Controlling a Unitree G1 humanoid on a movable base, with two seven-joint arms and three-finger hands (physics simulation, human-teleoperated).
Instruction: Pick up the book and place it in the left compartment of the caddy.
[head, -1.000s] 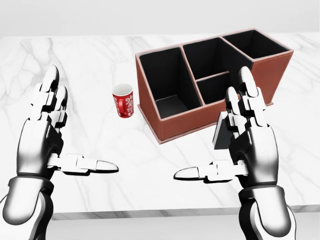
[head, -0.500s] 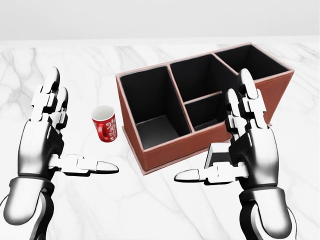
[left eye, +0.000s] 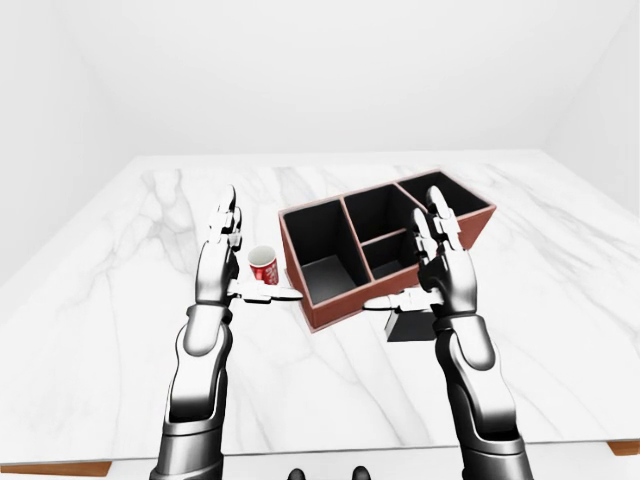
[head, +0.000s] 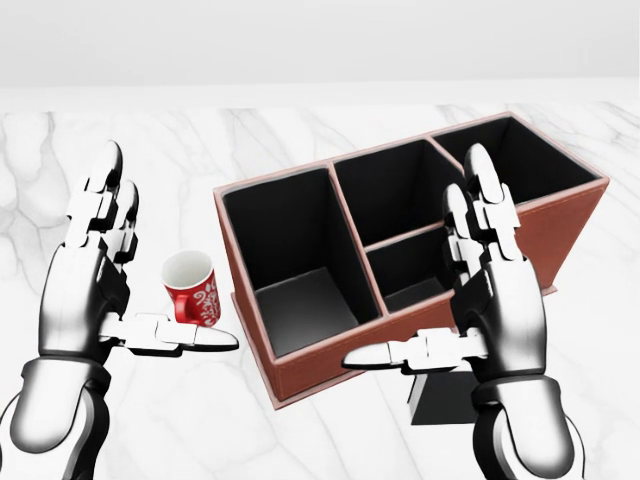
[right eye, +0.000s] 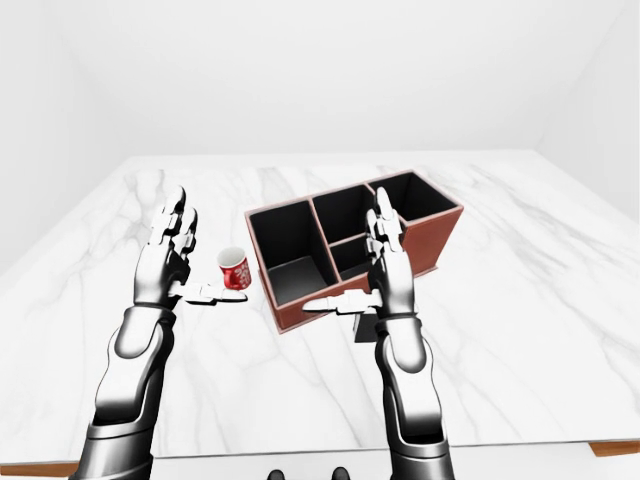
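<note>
Your view takes in a white marble desk (left eye: 120, 300) carrying everything. On it sits the brown caddy (head: 560, 225), angled, with black-lined compartments; its big left compartment (head: 290, 270) holds nothing. Your left robot hand (head: 95, 270) hovers at the head view's left, fingers spread upward, thumb pointing toward the caddy, gripping nothing. Your right robot hand (head: 495, 295) mirrors it over the caddy's near wall, also spread and holding nothing. The dark book (head: 440, 400) lies on the desk just below the caddy, under your right robot hand, partly hidden. A red cup (head: 192, 287) stands just left of the caddy.
</note>
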